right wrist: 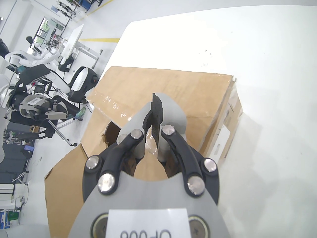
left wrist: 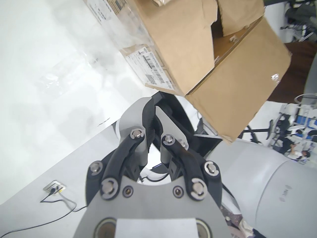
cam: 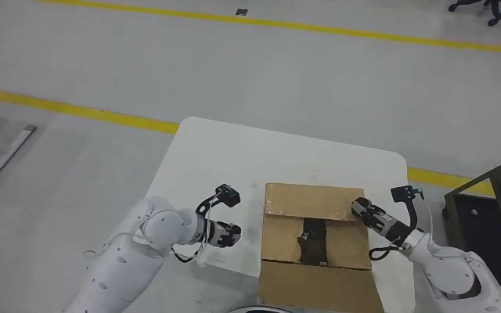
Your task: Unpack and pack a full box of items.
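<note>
A brown cardboard box (cam: pixel 313 211) stands on the white table (cam: pixel 235 156), near its front edge. Its top flaps are mostly folded shut, with a dark gap (cam: pixel 313 239) between them; the contents are hidden. My left gripper (cam: pixel 232 233) hangs shut and empty, just off the box's left side and low by the table's front edge. In the left wrist view this gripper (left wrist: pixel 153 122) points toward the box (left wrist: pixel 178 38) and its printed labels. My right gripper (cam: pixel 360 209) is shut and sits over the right edge of the box top; the right wrist view shows it (right wrist: pixel 154 115) just above the taped flaps (right wrist: pixel 161 85).
White tabletop (right wrist: pixel 247 38) spreads behind and left of the box. A dark rack (cam: pixel 473 211) stands on the floor beyond the table's right side. Yellow floor lines (cam: pixel 94 113) run behind the table. A floor socket with a cable (left wrist: pixel 54 187) lies below the table's front edge.
</note>
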Motion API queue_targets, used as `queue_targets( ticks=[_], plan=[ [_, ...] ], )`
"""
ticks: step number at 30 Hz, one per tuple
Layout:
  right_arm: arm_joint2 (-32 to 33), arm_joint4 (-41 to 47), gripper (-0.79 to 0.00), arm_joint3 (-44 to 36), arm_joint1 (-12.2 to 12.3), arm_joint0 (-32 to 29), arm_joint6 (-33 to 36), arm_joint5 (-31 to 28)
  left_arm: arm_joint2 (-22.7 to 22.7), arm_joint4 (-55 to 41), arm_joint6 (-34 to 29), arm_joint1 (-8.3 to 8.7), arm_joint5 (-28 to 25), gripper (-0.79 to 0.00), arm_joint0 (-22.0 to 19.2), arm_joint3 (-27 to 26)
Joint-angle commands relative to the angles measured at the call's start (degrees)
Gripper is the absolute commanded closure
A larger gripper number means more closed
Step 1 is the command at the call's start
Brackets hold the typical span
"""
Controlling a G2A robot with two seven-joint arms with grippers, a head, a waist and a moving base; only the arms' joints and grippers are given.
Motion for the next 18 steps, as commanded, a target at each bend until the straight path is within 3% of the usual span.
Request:
queue_targets(
  ticks=[1,6,11,18],
  plan=[
    [0.0,0.0,0.0,0.1,0.0,-0.1,-0.1,0.0,1.2,4.7,-1.7,0.41,-5.1,0.0,0.4,-1.7],
    [-0.1,-0.1,0.0,-0.1,0.0,-0.2,-0.2,0.1,4.8,9.2,-3.6,1.04,-13.7,0.0,2.1,-5.0],
    [-0.2,0.1,0.0,-0.1,0.0,-0.3,-0.3,0.3,11.8,13.0,-0.7,2.31,-16.6,0.0,1.2,-5.4],
    [-0.1,0.4,0.0,-0.1,0.0,-0.7,-0.6,0.4,17.7,12.1,0.8,3.59,-18.1,0.0,-2.5,-2.9]
  ],
)
